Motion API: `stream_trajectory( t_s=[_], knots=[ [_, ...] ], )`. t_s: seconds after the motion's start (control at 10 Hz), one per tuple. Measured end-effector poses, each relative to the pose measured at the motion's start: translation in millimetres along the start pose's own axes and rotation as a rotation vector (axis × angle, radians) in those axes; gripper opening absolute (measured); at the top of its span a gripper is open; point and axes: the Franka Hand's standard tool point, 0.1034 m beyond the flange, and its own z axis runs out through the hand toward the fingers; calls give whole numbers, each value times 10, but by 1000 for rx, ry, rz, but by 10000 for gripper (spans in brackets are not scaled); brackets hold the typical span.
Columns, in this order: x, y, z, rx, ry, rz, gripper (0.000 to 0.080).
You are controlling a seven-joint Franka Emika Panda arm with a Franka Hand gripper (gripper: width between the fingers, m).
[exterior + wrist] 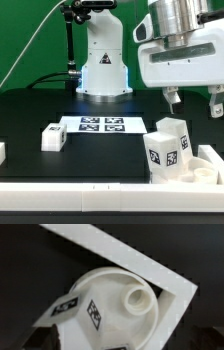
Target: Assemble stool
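The round white seat (128, 288) fills the wrist view, hollow side up with a raised socket near its rim, pushed into the corner of a white rail (120, 252). Two tagged legs stand in the seat beside the socket. In the exterior view those legs rise upright from the seat (196, 173) at the right. Another leg (53, 136) lies alone on the black table at the exterior view's left. My gripper (195, 101) hangs above the seat, open, with nothing between its fingers.
The marker board (100, 124) lies flat in the middle of the table, in front of the robot base (103, 60). A white rail (90, 188) runs along the front edge and turns up at the right (210, 155). A small white part (2, 151) shows at the left edge.
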Motion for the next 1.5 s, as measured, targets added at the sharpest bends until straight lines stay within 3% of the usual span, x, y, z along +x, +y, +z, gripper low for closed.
stream_trajectory(
  t_s=[0.5,0.9,1.2,1.5],
  knots=[
    [24,24,7,-61,10,-631,649],
    [47,43,7,-75,9,-892,649],
    [8,52,33,-130,-1,-1275,649],
    [-1,85,56,-158,-14,-1502,649]
  ],
)
